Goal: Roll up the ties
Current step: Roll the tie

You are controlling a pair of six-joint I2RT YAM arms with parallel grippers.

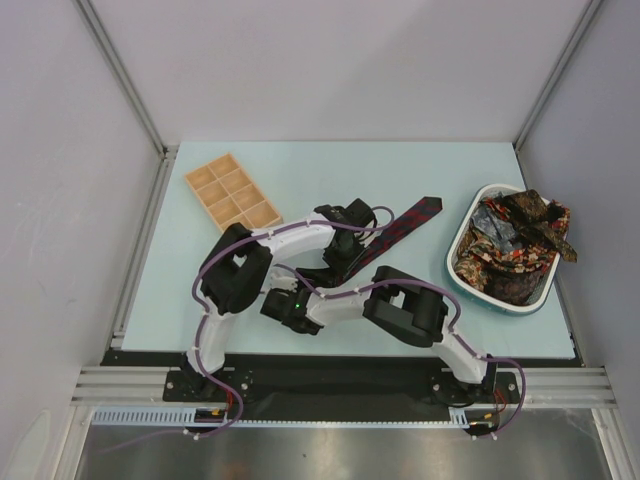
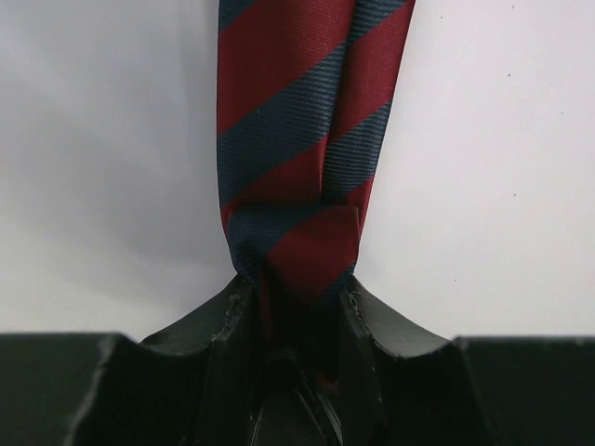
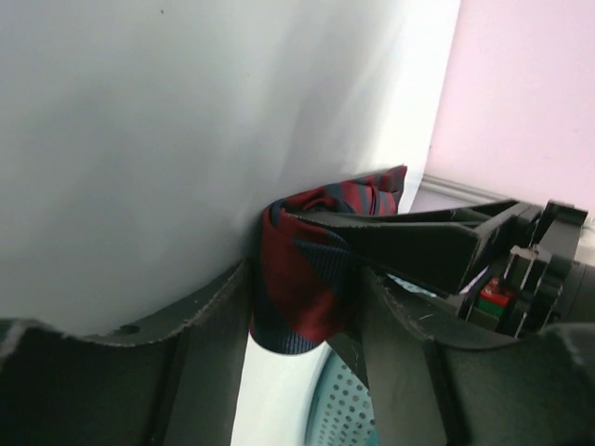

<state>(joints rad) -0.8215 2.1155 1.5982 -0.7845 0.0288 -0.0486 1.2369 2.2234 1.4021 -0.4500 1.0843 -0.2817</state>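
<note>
Left claw (image 2: 296,302) clamped on the navy-and-red diagonal-striped fabric tie (image 2: 288,139), mid pale blue surface (image 1: 330,165). Its free end points toward the white oval basket (image 1: 458,250) of patterned ties (image 1: 515,245) at the right edge. Right claw (image 3: 302,307) straddles the tie's folded end, can't tell if it's pinching.

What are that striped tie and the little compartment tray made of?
The striped tie looks like woven fabric, silk or polyester, with fine diagonal ribbing and a faint sheen. The compartment tray looks like pale matte wood, though tan plastic is possible.
</note>
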